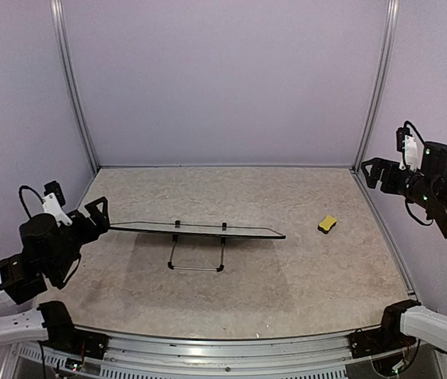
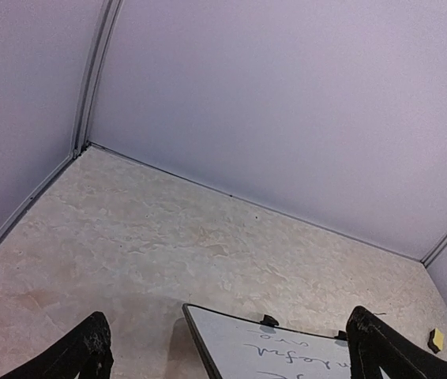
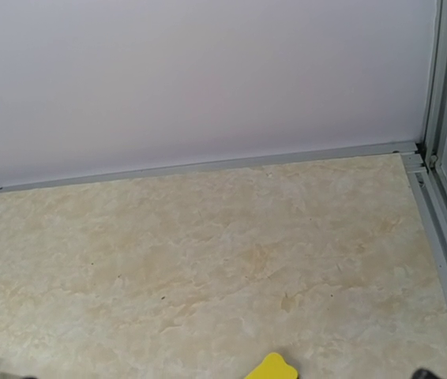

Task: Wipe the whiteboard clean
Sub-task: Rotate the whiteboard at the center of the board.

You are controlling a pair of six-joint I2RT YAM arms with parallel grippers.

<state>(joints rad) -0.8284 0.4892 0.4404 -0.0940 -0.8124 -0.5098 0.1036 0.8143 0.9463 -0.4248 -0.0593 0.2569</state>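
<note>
My left claw [image 1: 99, 215] is spread wide and grips nothing. In its wrist view only the two black fingertips [image 2: 89, 351] poke in at the bottom corners. Just ahead, between them, is the near corner of the whiteboard [image 2: 287, 351]. The frame cuts off its lower part, and the dark handwriting is upside down and too partial for me to read. From above, the whiteboard shows nearly edge-on as a thin sliver on its wire stand [image 1: 197, 257], so its face is hidden. Its left end is just beside my left claw; I cannot tell whether they touch. My right claw [image 1: 371, 174] is also wide open and empty, well apart from the whiteboard, and its fingertips barely show in its own view. A yellow sponge [image 1: 327, 224] lies between the two.
</note>
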